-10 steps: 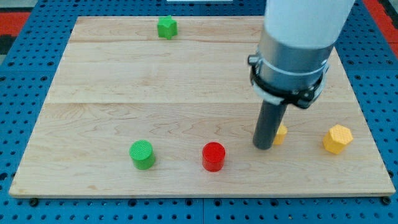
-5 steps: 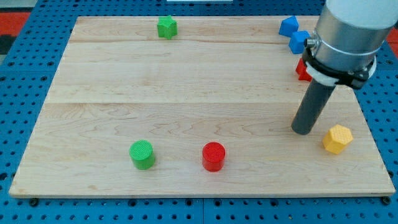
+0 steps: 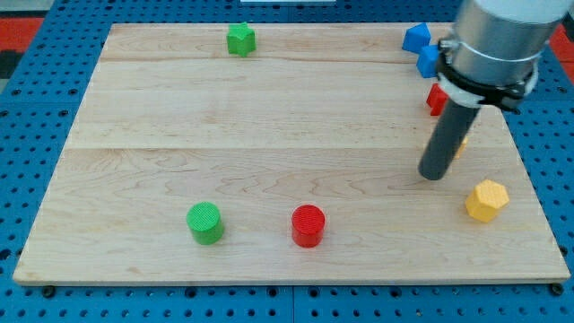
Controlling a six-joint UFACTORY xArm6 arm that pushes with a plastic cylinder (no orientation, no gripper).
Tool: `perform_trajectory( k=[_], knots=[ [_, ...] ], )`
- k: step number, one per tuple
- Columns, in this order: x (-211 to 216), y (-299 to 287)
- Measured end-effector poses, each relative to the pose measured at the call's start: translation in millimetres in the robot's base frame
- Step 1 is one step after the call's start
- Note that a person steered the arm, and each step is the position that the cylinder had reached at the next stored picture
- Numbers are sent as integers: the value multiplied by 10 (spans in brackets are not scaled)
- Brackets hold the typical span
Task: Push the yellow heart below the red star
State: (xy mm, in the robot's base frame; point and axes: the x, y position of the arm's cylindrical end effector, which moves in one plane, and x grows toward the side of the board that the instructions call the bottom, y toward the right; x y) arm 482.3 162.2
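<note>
Now my tip (image 3: 432,176) is resting on the pale wooden counter (image 3: 269,117); no gripper here, just a bare dark rod. A sliver of the small yellow heart block (image 3: 460,144) is peeking out at two o'clock of it, touching the rod's far side. The red star block (image 3: 436,99) is sitting just at twelve o'clock of the heart, so it looks almost placed.

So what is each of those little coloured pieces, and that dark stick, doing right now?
Yellow heart: mostly hidden behind the rod, just below the red star.
Red star: partly hidden by the arm.
My tip: on the wooden board, beside the heart.
Yellow hexagon block: untouched.
Red cylinder, green cylinder, green star, two blue blocks: standing free.
</note>
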Motion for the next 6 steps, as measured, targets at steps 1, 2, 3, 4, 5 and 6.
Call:
perform_trajectory(
  k=[1, 2, 3, 4, 5, 6],
  knots=[
    [-210, -137],
    [-334, -127],
    [-418, 168],
    [-413, 292],
    [-428, -46],
    [-263, -787]
  ],
)
